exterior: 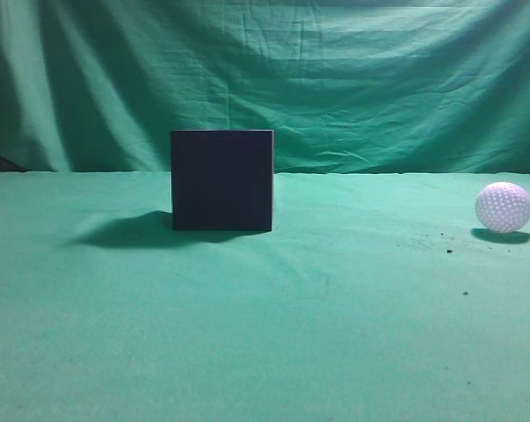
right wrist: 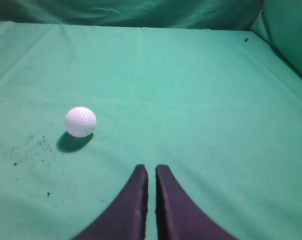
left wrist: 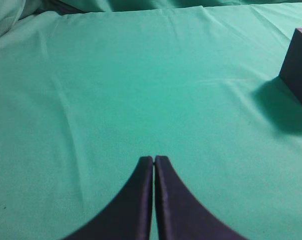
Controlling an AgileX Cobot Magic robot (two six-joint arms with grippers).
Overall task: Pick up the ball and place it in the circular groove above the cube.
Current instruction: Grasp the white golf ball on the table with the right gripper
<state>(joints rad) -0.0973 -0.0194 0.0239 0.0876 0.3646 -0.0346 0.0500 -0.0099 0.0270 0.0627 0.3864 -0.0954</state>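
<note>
White ball point(exterior: 504, 207) well right of cube point(exterior: 222, 180), groove unseen, left end effector point(left wrist: 154, 159) closed empty, right end effector point(right wrist: 151, 169) nearly closed, empty

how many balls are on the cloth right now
1. The ball sits on the green cloth at the far right of the exterior view, well apart from the cube; none seems hidden.

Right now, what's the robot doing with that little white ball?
Nothing yet. The ball sits alone on the green cloth, far off to the right of the cube. The right gripper is nearest, with the ball ahead and to its left, jaws nearly together and empty. The left gripper is shut and empty too, with the cube off to its right.
</note>
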